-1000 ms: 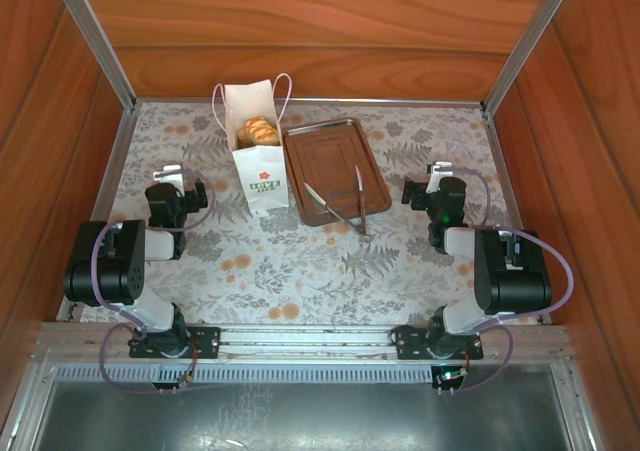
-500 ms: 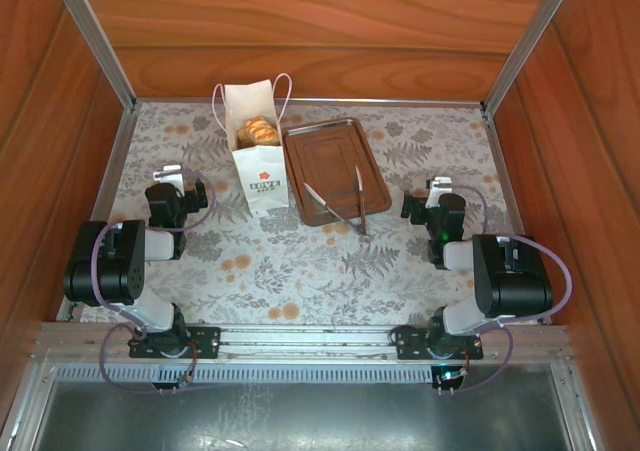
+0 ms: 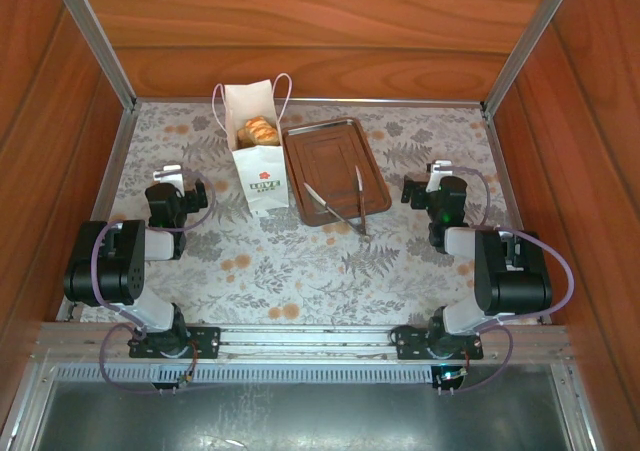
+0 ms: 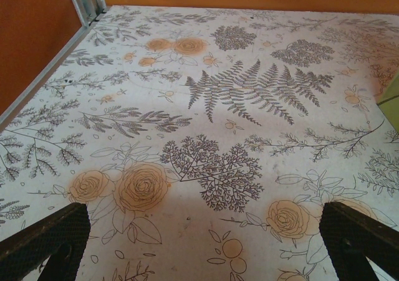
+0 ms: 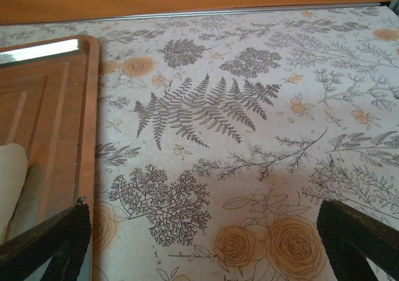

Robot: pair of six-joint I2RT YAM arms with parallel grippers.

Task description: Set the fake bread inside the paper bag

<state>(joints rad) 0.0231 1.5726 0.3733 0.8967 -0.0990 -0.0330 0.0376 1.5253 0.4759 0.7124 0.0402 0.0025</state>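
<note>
- Golden, glossy fake bread (image 3: 259, 129) lies inside the small white paper bag (image 3: 258, 166). From above, striped croissant-like pieces show in its open mouth.
- How many pieces are deeper in the bag I cannot tell. No piece lies outside it, so I judge the task finished or almost finished.
- The bag stands upright at the far middle of the flower-printed worktop (image 3: 300, 271). Its thin pale cord handles rise above the mouth, and its right side is just beside the brown rectangular tray (image 3: 325, 156).
- On the near part of the tray lie thin metal tongs (image 3: 360, 196), opened in a V. Their joined end is at the tray's near rim.
- The left gripper (image 4: 199, 247) hovers low over bare worktop, near-left of the bag, jaws spread wide with nothing between them.
- The right gripper (image 5: 199, 250) hovers just right of the tray, jaws also spread wide and empty.
- Risk: the bag looks light, so a push from an arm or from the tray could tip it and spill the bread.
- Risk: an open jaw passing close may hook a cord handle and drag the bag.
- The tongs and the tray lie between the right arm and the bag, and a low sweep could knock them.
</note>
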